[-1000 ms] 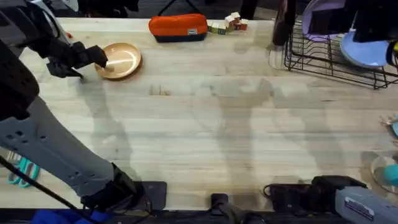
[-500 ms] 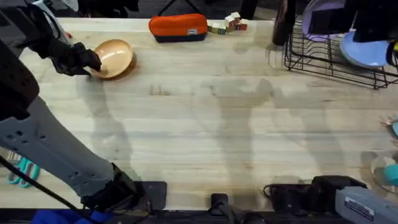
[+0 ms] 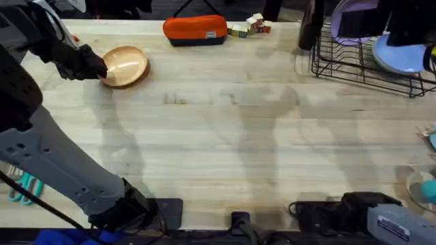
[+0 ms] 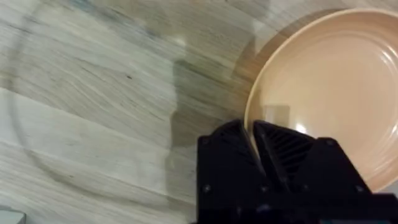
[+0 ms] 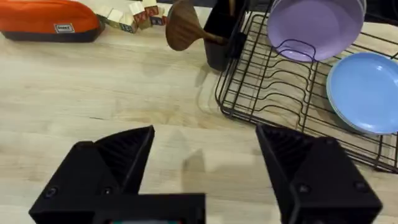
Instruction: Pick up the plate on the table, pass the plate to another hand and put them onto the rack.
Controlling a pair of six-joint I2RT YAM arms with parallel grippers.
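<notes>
The orange plate [image 3: 127, 65] sits at the far left of the pale wood table [image 3: 238, 136], its left rim pinched by my left gripper [image 3: 97, 69]. In the left wrist view the black fingers [image 4: 280, 149] are shut on the plate's [image 4: 329, 81] rim, one above and one below it. The rim on the gripper's side looks slightly raised. My right gripper [image 5: 205, 168] hangs open over bare table, in front of the black wire rack [image 5: 292, 99]. That rack [image 3: 361, 64] stands at the far right of the table.
A purple plate [image 5: 314, 25] and a light blue plate [image 5: 364, 90] stand in the rack. A black holder with a wooden spoon [image 5: 186, 31] is beside it. An orange pouch [image 3: 195, 30] and small blocks [image 3: 248, 26] lie along the far edge.
My left gripper has closed on the plate's rim; the plate has slid a little left and tipped. The right arm has not moved.
</notes>
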